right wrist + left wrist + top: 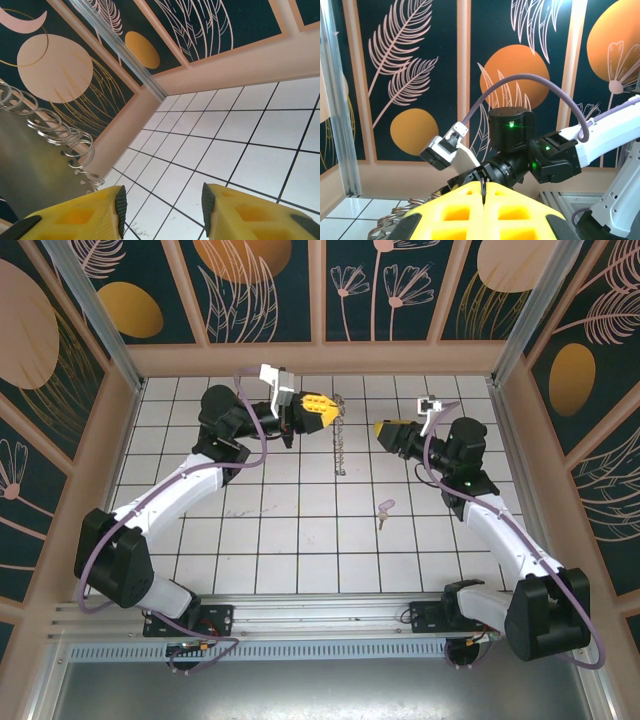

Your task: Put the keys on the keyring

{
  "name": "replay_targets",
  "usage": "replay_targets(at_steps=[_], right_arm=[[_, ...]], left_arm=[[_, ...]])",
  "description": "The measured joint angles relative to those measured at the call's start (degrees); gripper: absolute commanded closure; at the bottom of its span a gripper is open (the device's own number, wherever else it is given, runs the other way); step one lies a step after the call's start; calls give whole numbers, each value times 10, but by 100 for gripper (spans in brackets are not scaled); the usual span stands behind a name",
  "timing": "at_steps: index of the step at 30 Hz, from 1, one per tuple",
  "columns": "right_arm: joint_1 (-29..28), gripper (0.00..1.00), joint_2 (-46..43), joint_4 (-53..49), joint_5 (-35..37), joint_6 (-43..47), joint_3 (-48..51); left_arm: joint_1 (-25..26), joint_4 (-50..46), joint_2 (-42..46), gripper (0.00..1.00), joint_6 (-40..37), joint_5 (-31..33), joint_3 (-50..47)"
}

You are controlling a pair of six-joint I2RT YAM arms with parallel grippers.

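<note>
Where the white tiled bench [300, 540] lies bare in front of the arms, the key [385, 508] rests flat, right of centre. It has a pale lilac-pink head and a short silvery blade turned toward the near edge. Farther back, the right gripper [382, 430] hovers with its yellow fingers [260, 215] spread apart and nothing between them, facing left toward the keyring [342, 440]. The keyring hangs edge-on as a thin upright line; along its grey-beige band sit many small metal rings [65, 137], curling as silvery loops. Just left of it, the left gripper [330, 416] has its fingers [520, 215] pressed together on the band's thin edge near the top. Whether the lower end touches the bench I cannot tell
</note>
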State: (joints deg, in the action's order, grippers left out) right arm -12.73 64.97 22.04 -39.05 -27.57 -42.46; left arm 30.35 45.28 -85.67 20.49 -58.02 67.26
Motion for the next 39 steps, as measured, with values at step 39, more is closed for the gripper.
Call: replay_targets(at_steps=[39], right_arm=[[0,64,16,-13,42,-3,1]], left_arm=[[16,32,52,100,-205,139,-110]])
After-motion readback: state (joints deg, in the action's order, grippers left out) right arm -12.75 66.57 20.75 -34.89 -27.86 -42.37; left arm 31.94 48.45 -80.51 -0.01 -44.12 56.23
